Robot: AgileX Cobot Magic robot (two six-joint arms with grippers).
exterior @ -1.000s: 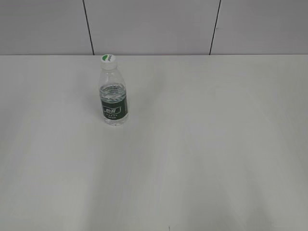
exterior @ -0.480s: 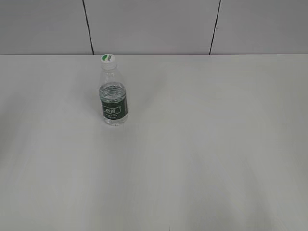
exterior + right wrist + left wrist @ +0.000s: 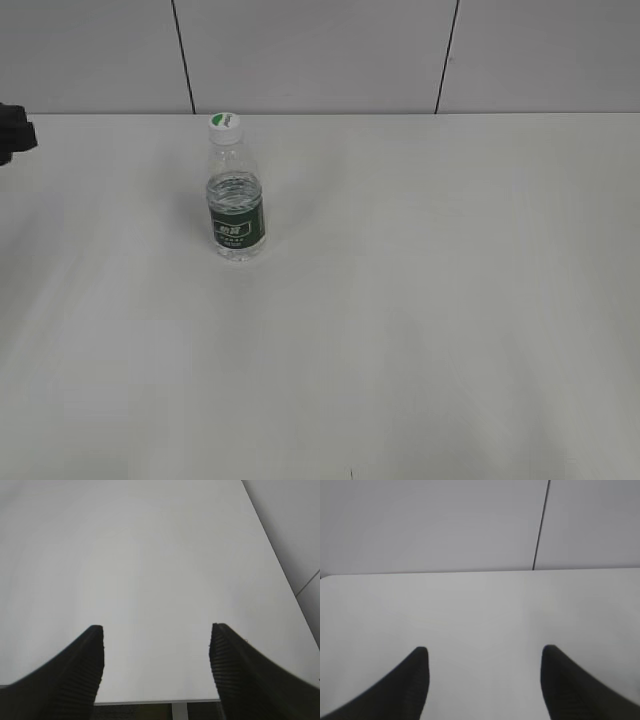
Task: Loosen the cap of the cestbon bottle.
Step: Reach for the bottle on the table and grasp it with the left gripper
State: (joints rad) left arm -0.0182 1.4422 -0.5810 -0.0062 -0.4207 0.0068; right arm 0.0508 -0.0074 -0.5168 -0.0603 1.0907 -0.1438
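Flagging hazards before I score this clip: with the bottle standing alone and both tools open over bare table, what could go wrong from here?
1. The cestbon bottle stands free and upright, held by nothing; a sideways brush from an approaching arm could tip it.
2. The cap is small beside the left tool and right tool, both open; a slightly off grasp may slip.
3. Twisting the cap without a firm hold on the body would probably just spin the bottle.

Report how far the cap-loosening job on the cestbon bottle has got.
Done: nothing visible. The cap sits on the cestbon bottle, which stands upright on the table, untouched.
In hand: a dark arm part shows at the exterior view's left edge, well away from the bottle. Left claw and right claw are open and empty over bare table.
Left: reach the bottle, hold it, grip and twist the cap.
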